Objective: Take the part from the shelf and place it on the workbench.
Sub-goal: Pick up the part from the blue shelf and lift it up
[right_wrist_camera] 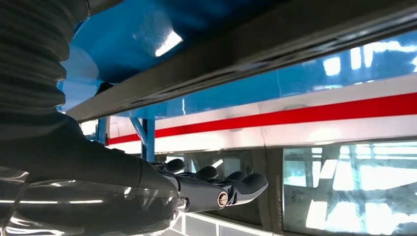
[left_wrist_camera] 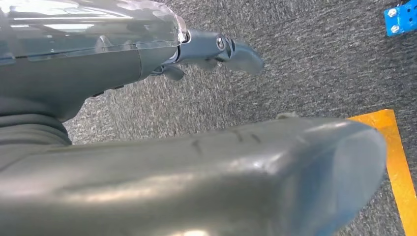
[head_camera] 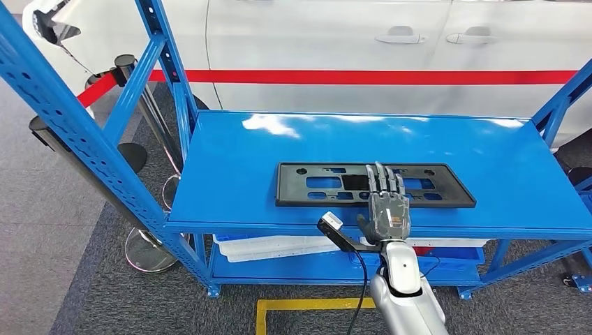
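The part (head_camera: 307, 183) is a flat black rectangular frame with cut-outs, lying on the top board of the blue shelf (head_camera: 237, 146) near its front edge. My right hand (head_camera: 386, 202) reaches over the front edge, its fingers stretched flat over the middle of the part and its thumb out to the side. In the right wrist view the part's dark edge (right_wrist_camera: 246, 54) crosses the picture, and the right hand's (right_wrist_camera: 216, 189) straight fingers stay a little apart from it. My left hand (left_wrist_camera: 211, 49) hangs over the grey carpet with its fingers loosely extended, holding nothing.
A white car behind a red barrier belt stands right behind the shelf. Blue slanted uprights (head_camera: 70, 125) frame the shelf at left and right. Stanchions with a red belt (head_camera: 129, 70) stand at the left. A white tray (head_camera: 272, 246) lies on the lower board. Yellow tape (head_camera: 307, 305) marks the floor.
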Robot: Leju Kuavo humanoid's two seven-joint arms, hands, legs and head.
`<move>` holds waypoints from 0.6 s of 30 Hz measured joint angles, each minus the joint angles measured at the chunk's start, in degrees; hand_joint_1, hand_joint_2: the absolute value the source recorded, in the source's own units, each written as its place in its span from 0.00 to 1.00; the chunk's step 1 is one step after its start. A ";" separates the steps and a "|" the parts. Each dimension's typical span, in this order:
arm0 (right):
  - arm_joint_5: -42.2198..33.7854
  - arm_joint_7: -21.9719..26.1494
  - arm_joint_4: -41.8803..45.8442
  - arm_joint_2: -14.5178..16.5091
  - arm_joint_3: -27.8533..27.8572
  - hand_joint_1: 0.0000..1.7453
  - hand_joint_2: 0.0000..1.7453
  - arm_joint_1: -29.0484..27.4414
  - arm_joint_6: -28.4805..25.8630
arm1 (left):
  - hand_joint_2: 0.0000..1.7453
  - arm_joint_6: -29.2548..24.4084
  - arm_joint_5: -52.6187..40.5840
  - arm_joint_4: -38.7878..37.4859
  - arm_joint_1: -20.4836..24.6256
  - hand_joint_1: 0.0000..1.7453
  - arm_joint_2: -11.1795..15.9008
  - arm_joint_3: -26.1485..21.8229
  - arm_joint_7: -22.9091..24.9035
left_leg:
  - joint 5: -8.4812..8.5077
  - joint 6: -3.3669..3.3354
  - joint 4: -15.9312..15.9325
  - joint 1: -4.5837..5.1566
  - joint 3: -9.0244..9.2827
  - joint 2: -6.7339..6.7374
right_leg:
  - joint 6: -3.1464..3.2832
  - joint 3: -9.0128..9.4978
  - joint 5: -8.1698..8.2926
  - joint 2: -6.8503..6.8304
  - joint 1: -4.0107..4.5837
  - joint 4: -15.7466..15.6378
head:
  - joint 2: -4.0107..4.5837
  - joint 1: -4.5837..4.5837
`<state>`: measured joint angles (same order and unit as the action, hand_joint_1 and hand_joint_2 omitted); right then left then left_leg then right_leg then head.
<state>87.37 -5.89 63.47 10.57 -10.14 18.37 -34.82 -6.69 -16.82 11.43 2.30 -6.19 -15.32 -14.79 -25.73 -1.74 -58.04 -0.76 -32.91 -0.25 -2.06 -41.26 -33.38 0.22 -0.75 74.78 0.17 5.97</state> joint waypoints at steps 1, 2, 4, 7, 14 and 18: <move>0.01 -0.02 0.01 -0.05 0.04 0.00 1.00 -0.07 0.00 | 0.00 0.00 0.00 0.00 -0.01 0.00 0.00 0.01 0.00 | -0.10 0.07 -0.01 0.00 0.15 -0.04 | 0.01 0.39 1.62 -0.02 -0.08 -1.43 | 0.00 0.00; 0.05 -0.04 0.04 -0.08 0.07 0.00 1.00 -0.07 0.01 | 0.00 0.01 -0.01 0.00 -0.01 0.00 -0.01 0.01 0.00 | -0.23 0.18 0.00 -0.01 0.38 -0.08 | 0.13 1.84 3.94 -0.04 -0.12 -4.90 | 0.00 0.00; 0.14 -0.13 0.10 -0.08 0.14 0.00 1.00 0.01 0.07 | 0.00 0.04 -0.08 0.00 0.03 0.00 -0.02 0.04 -0.01 | -0.56 0.59 -0.04 0.09 0.74 -0.13 | 0.64 5.49 7.66 -0.06 0.04 -13.10 | 0.00 0.00; 0.39 -0.40 0.28 -0.10 0.28 0.00 1.00 -0.16 0.48 | 0.00 0.12 -0.35 0.00 0.12 0.00 -0.02 0.10 0.14 | -0.79 1.46 0.07 0.25 0.85 -0.14 | 1.44 7.07 8.32 0.02 0.56 -16.75 | 0.00 0.00; 1.01 -0.57 1.09 -0.15 0.60 0.54 1.00 -1.07 1.12 | 0.00 0.14 -0.61 0.00 0.06 0.00 -0.02 0.26 0.69 | -8.10 2.73 -14.77 0.06 -5.99 -0.02 | 3.56 8.07 8.29 -0.19 0.37 -17.71 | 0.00 0.00; 1.13 -0.51 0.76 -0.14 0.61 1.00 1.00 -0.90 2.19 | 0.00 -0.04 -0.55 -0.01 -0.01 0.00 -0.01 0.25 0.86 | -2.74 2.41 -9.42 0.08 -4.33 0.02 | 3.48 8.39 7.88 -0.07 0.59 -17.40 | 0.00 0.00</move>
<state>88.50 -6.40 64.24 10.43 -9.53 17.47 -32.63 -6.73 -17.37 11.43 2.29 -6.20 -15.08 -13.93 -28.47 0.67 -67.47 -0.68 -37.24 -0.23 1.42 -32.87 -25.50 0.16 -0.15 57.37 0.17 5.97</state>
